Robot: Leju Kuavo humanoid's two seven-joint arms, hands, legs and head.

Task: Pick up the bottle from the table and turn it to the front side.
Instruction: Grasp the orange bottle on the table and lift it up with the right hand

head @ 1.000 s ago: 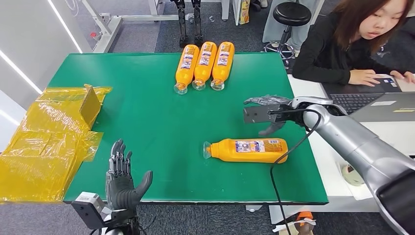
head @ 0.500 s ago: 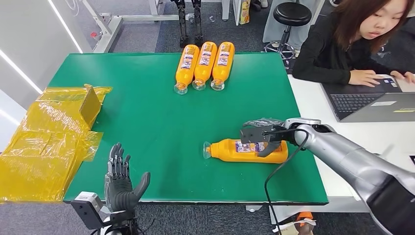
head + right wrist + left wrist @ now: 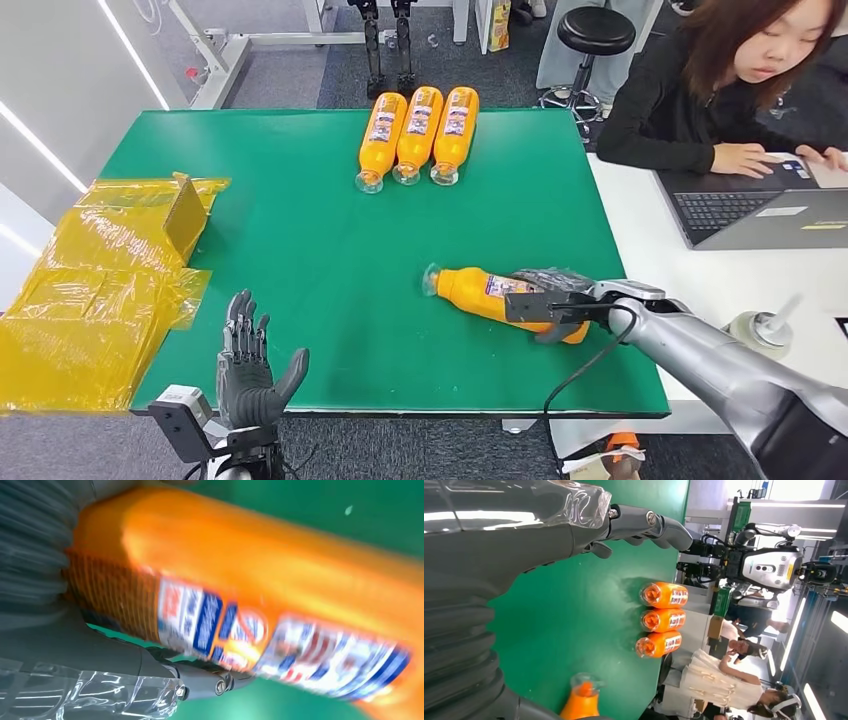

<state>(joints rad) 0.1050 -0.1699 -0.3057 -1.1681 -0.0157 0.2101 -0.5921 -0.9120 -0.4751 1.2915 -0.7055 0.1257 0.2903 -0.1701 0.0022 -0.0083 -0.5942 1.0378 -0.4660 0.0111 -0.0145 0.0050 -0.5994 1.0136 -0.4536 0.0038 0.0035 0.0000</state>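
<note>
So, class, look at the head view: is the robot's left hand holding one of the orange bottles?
No: the left hand hangs open at the table's near edge, while the right hand grips the bottle.

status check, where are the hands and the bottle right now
Right robot hand grips the orange bottle, cap end tilted off the green table. Left robot hand open at the near edge, holding nothing. Three spare bottles far side, nothing in the way.
</note>
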